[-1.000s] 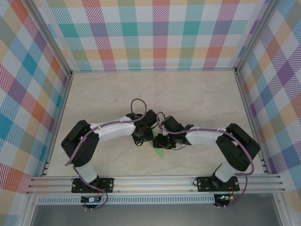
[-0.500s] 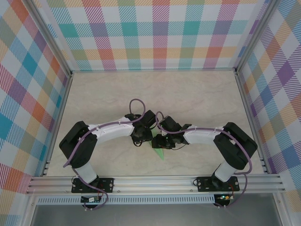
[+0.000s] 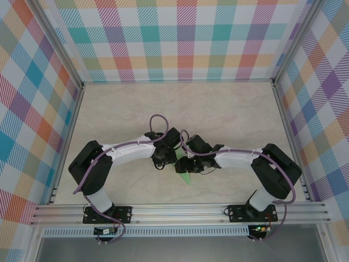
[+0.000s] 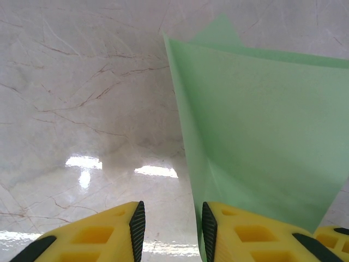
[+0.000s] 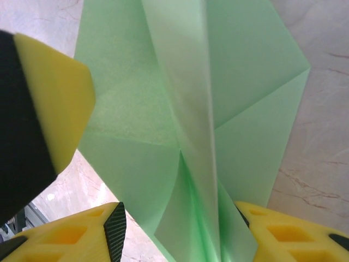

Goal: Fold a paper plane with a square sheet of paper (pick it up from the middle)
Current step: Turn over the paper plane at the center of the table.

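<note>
Right claw (image 5: 178, 215) wider apart than a second ago, astride the paper plane (image 5: 240, 82); left claw (image 4: 170, 218) slightly apart at its edge.

The left gripper (image 4: 173, 221) sits at the paper's left edge. Its two yellow plastic fingers (image 4: 92, 237), edged with black ribbed pads, stand slightly apart, and bare tabletop shows in the gap. A thin pale green paper sheet (image 4: 256, 125) spreads far and right from the right finger's inner edge, with a small pointed flap at its far side. The glossy cream marble-patterned table (image 4: 82, 93) carries bright light reflections on the left.
</note>
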Available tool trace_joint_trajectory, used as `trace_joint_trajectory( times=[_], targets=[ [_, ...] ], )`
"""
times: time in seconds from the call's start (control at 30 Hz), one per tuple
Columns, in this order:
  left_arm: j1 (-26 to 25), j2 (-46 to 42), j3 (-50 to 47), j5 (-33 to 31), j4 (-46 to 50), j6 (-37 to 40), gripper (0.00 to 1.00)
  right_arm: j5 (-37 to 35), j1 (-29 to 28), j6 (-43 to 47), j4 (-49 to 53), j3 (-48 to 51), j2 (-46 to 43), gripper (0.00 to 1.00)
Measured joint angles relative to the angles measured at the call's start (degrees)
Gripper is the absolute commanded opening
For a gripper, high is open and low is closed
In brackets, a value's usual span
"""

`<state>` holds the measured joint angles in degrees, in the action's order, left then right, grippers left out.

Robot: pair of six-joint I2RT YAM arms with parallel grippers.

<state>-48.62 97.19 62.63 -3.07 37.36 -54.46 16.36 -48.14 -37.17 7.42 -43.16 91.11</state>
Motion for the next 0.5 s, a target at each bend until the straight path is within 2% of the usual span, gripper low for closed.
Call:
trace_joint_trajectory(
  times=[0.07, 0.2, 0.5],
  targets=[
    [0.0, 0.0, 0.0, 0.09, -0.02, 0.0, 0.35, -0.15, -0.15, 0.39, -0.04, 0.0, 0.0, 0.43],
    [0.0, 0.0, 0.0, 0.33, -0.04, 0.0, 0.34, -1.22, -0.39, 0.81, 0.0, -0.04, 0.0, 0.35],
    [0.0, -2.03, -1.6, 0.42, -0.24, -0.17, 0.34, -3.08, -0.42, 0.83, 0.13, -1.31, 1.25, 0.27]
  ],
)
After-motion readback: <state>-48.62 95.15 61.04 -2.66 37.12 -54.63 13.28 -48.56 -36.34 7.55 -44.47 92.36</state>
